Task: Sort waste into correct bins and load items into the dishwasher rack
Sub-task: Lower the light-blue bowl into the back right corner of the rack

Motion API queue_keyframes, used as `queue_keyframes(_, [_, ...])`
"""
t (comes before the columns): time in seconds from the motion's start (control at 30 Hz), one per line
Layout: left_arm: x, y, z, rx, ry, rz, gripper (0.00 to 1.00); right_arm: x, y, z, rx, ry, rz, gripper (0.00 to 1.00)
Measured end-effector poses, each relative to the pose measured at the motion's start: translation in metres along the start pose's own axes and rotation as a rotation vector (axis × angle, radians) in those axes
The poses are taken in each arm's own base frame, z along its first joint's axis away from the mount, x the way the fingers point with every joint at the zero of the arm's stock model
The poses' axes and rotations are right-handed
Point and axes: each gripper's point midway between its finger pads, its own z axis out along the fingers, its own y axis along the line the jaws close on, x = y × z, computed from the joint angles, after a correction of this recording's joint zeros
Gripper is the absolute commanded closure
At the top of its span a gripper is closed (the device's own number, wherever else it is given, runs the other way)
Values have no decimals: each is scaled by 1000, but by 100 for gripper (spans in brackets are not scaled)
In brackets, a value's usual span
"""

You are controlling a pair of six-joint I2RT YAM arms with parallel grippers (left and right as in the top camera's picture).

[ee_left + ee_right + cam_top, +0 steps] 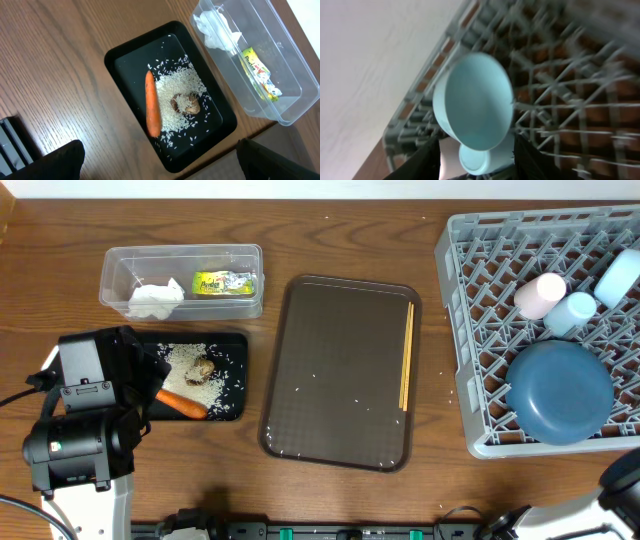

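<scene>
Table [60, 240]: tub [181, 250], black tray [244, 380], brown tray [340, 360], rack [455, 320]

The left arm [85, 420] stands at the near left of the overhead view, its black joint housings stacked above a white base link and its wrist bent so that the wrist camera looks almost straight down. The left end effector [160, 162] is spread wide. Only its two dark fingertips [62, 160] show, one in each lower corner of the wrist view, well apart. Of the right arm [622, 480], the overhead view catches only a white link and dark parts at the lower right edge. In its own blurred wrist view, the right end effector [476, 162] is rolled to a slant, and its two dark fingers [422, 160] stand partly apart at the bottom edge.
</scene>
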Motion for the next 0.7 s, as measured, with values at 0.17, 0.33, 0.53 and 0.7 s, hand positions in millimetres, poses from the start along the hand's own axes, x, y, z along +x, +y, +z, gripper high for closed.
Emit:
queue_keyframes(0.17, [0, 0, 0, 0, 0, 0, 2, -13, 33, -33, 5, -98, -80, 65])
queue_keyframes(0.33, [0, 0, 0, 0, 0, 0, 2, 11, 86, -16, -69, -52, -192, 72])
queue_keyframes(0.53, [0, 0, 0, 0, 0, 0, 2, 59, 136, 25, -20, 13, -342, 63])
queue_keyframes(0.7, [0, 0, 0, 0, 0, 0, 2, 72, 157, 47, 6, -12, -420, 65])
